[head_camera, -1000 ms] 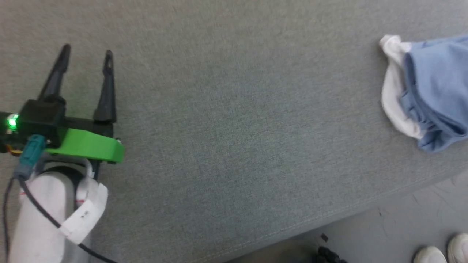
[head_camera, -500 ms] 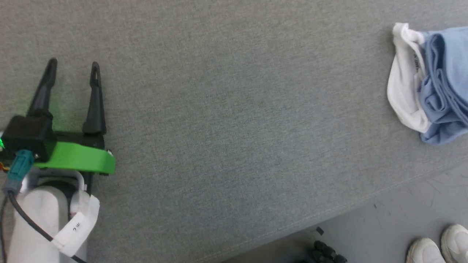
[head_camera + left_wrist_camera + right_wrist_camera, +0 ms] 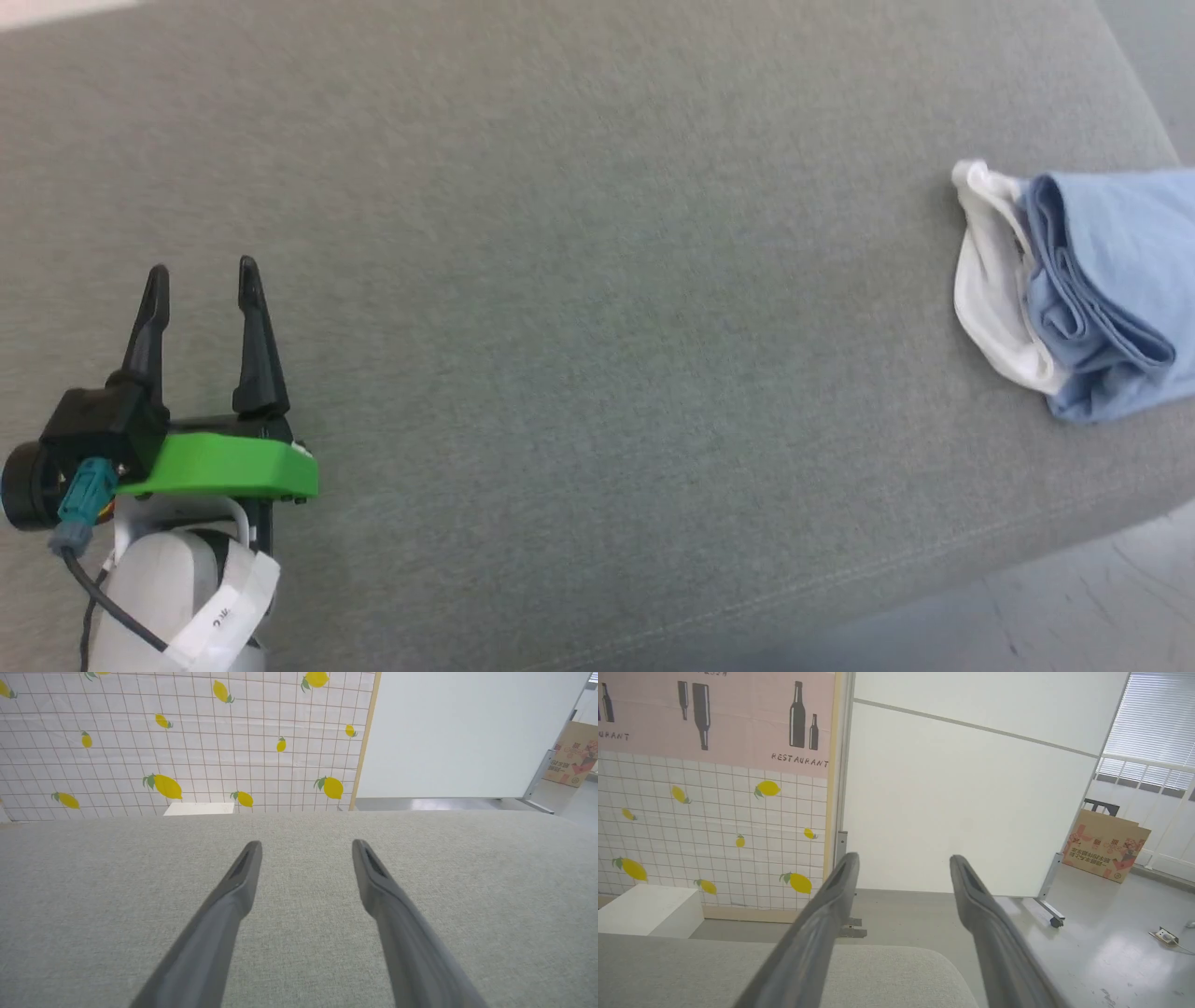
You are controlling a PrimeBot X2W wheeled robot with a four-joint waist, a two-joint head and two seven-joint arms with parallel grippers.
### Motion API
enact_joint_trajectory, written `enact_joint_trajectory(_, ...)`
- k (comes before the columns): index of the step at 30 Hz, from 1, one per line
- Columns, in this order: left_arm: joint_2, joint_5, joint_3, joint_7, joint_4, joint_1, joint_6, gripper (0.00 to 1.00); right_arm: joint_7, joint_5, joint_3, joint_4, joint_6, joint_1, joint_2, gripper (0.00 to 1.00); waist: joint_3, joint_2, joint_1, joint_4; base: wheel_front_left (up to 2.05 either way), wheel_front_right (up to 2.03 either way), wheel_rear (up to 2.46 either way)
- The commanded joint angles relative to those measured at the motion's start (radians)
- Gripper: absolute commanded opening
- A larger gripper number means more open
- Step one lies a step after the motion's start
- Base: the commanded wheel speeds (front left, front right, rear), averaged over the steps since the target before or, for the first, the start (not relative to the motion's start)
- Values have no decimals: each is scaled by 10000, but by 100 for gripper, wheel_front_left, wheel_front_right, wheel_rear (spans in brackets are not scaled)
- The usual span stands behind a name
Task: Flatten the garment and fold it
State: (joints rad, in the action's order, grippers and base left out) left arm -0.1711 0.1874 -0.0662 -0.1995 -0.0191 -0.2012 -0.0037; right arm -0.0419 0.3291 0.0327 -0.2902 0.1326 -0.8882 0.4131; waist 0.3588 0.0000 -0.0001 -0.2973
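The garment [image 3: 1106, 289] lies folded in a light blue bundle with its white collar [image 3: 990, 280] on the left, at the far right of the grey cushion surface [image 3: 597, 327] in the head view. My left gripper [image 3: 199, 278] hovers open over the cushion at the lower left, far from the garment, with nothing between its fingers; the left wrist view shows the left gripper [image 3: 306, 845] with both fingers spread above bare fabric. In the right wrist view my right gripper [image 3: 903, 859] stands open and empty, raised above the cushion's end [image 3: 887, 970] and pointing toward the room.
The cushion's front edge [image 3: 840, 579] runs along the lower right, with grey floor [image 3: 1102, 597] beyond. A lemon-patterned wall [image 3: 187, 742], a white partition [image 3: 962, 802], a white box [image 3: 649, 910] and a cardboard box [image 3: 1106, 844] stand past the cushion.
The head camera has shifted, so the whole picture moved and the shoes on the floor left the frame. The left gripper stays open.
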Motion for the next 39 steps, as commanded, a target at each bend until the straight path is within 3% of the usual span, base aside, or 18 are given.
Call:
enact_joint_trajectory(1, 54, 187, -106, -143, 123, 129, 116, 100, 351, 60, -221, 218, -19, 405, -348, 100, -1366, 0, 1, 1037, 0, 0, 0)
enact_joint_trajectory(13, 367, 343, 7, -493, 892, 470, 109, 100, 2588, -1086, 213, 1225, -19, 3801, -2879, 100, -2927, 0, 1, 2601, 0, 0, 0)
enact_joint_trajectory(17, 450, 383, 56, -536, 1124, 623, 110, 100, 2843, -1327, 306, 1367, -19, 4950, -3357, 100, -3233, 0, 1, 2851, 0, 0, 0)
enact_joint_trajectory(27, 588, 250, 377, -598, 1617, 861, 37, 100, 3011, -1771, 181, 1438, -19, 7108, -3617, 100, -3582, 0, 1, 2977, 0, 0, 0)
enact_joint_trajectory(39, 680, 22, 796, -609, 2144, 1069, 32, 100, 3031, -1963, 535, 1494, -19, 8092, -3627, 100, -3606, 0, 1, 3027, 0, 0, 0)
